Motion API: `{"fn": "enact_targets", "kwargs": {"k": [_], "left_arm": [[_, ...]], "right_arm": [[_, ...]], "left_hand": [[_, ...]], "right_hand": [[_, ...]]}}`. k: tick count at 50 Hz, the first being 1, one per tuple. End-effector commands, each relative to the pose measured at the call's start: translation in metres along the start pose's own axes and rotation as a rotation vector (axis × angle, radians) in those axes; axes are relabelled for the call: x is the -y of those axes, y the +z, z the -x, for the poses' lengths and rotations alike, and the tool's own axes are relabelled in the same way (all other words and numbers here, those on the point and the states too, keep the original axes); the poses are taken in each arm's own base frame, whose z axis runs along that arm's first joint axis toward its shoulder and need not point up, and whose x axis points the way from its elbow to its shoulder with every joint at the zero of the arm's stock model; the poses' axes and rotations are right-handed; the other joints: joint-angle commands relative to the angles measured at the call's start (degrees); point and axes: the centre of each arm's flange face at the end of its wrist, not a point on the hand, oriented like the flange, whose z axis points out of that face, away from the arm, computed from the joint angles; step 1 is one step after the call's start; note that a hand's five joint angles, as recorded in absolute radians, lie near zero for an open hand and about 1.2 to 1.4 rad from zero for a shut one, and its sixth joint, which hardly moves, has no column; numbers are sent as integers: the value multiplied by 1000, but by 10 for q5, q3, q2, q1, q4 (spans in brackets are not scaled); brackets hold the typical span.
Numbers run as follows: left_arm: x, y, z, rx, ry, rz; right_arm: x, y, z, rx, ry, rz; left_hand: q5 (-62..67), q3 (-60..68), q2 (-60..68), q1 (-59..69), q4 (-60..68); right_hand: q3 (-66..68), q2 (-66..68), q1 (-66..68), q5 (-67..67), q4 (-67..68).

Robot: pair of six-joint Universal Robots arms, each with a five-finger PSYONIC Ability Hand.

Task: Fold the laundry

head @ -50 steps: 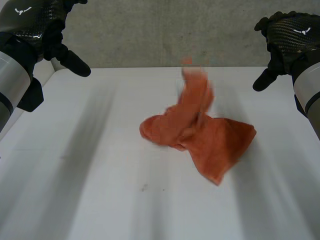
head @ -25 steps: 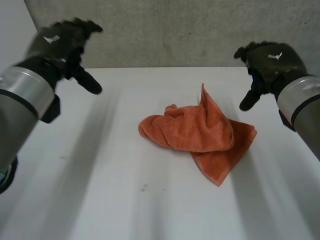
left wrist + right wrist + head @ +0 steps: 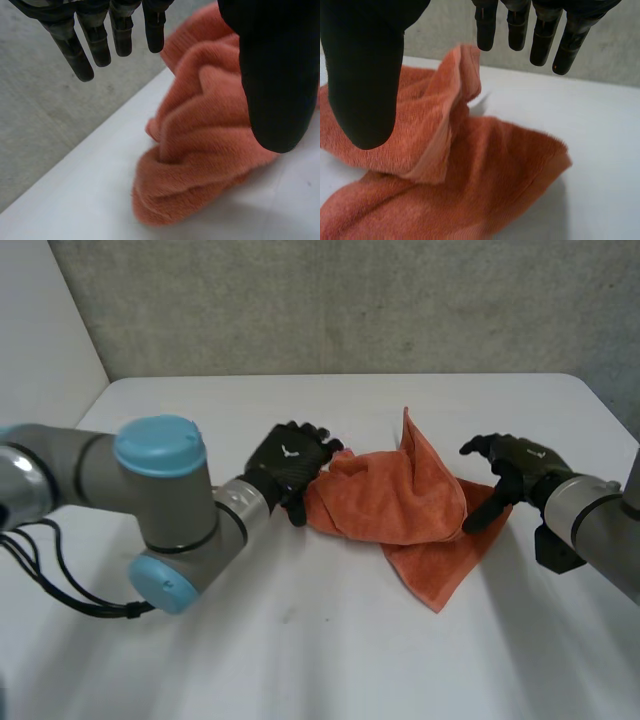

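An orange towel (image 3: 405,508) lies crumpled in the middle of the white table (image 3: 300,660), one corner sticking up at the back. My left hand (image 3: 290,466) hovers at the towel's left end, fingers straight and spread, holding nothing. In the left wrist view the bunched towel (image 3: 200,150) lies under the fingers (image 3: 120,35) and thumb (image 3: 275,75). My right hand (image 3: 510,462) is at the towel's right edge, open too. The right wrist view has the towel (image 3: 470,175) below straight fingers (image 3: 520,25) and thumb (image 3: 365,75), apart from both.
A grey wall (image 3: 350,300) runs behind the table's far edge. My left arm (image 3: 150,510) stretches across the table's left half. Bare tabletop lies in front of the towel.
The towel has dropped and settled on the table. Both hands came down from high at the sides to the towel's left and right ends.
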Motion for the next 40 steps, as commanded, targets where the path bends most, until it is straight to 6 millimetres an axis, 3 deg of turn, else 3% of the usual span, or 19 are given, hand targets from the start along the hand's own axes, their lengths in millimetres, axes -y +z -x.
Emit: {"fn": "enact_targets", "kwargs": {"k": [1, 5, 8, 9, 10, 12, 13, 18, 24, 25, 28, 32, 36, 39, 40], "left_arm": [[-29, 21, -19, -81, 15, -13], [-37, 30, -20, -85, 14, -13], [-42, 36, -21, -86, 16, -15], [-42, 37, -21, -87, 17, -17], [-43, 39, -21, -85, 17, -19], [-42, 39, -20, -81, 18, -21], [-39, 40, -19, -72, 21, -31], [-20, 31, -6, 23, 52, -52], [3, -14, 9, 164, 103, 18], [3, -32, 8, 180, 103, 63], [3, -62, 6, 190, 96, 129], [-7, -111, -13, 141, 81, 245], [-14, -137, -35, 73, 79, 304], [-16, -145, -45, 34, 79, 335], [-16, -150, -50, 12, 83, 354]], "right_arm": [[-23, 16, -6, -11, 23, 63], [-22, 16, -6, -10, 19, 60], [-21, 17, -6, -11, 17, 55], [-20, 17, -6, -11, 16, 54], [-20, 17, -6, -11, 16, 54], [-17, 16, -8, -24, 16, 45], [-17, 16, -9, -27, 16, 43], [-10, 14, -13, -52, 15, 19], [-8, 14, -17, -68, -1, 18], [-9, 14, -17, -68, -6, 20], [-11, 13, -15, -61, -19, 27], [-13, 12, -13, -54, -24, 32], [-15, 12, -12, -51, -26, 37], [-16, 12, -12, -53, -34, 44], [-17, 11, -12, -53, -37, 45]], "left_hand": [[104, 108, 106, 99, 106], [163, 166, 165, 158, 165], [287, 291, 289, 282, 289], [336, 339, 338, 331, 338], [466, 470, 468, 461, 468], [540, 544, 543, 536, 543], [664, 668, 667, 659, 666], [665, 669, 668, 661, 668], [665, 669, 668, 661, 668], [665, 669, 668, 661, 668], [665, 669, 668, 661, 668], [665, 669, 668, 661, 668], [665, 669, 668, 661, 668], [379, 383, 382, 374, 381], [203, 207, 206, 198, 205]], "right_hand": [[-24, -30, -20, -36, -35], [-24, -30, -20, -36, -35], [-24, -30, -20, -36, -35], [-24, -30, -20, -36, -35], [-24, -30, -20, -36, -35], [-24, -30, -20, -36, -35], [-24, -30, -20, -36, -35], [-24, -30, -20, -36, -35], [-24, -30, -20, -36, -35], [-24, -30, -20, -36, -35], [-24, -30, -20, -36, -35], [-24, -30, -20, -36, -35], [-24, -30, -20, -36, -35], [-24, -30, -20, -36, -35], [-24, -30, -20, -36, -35]]}}
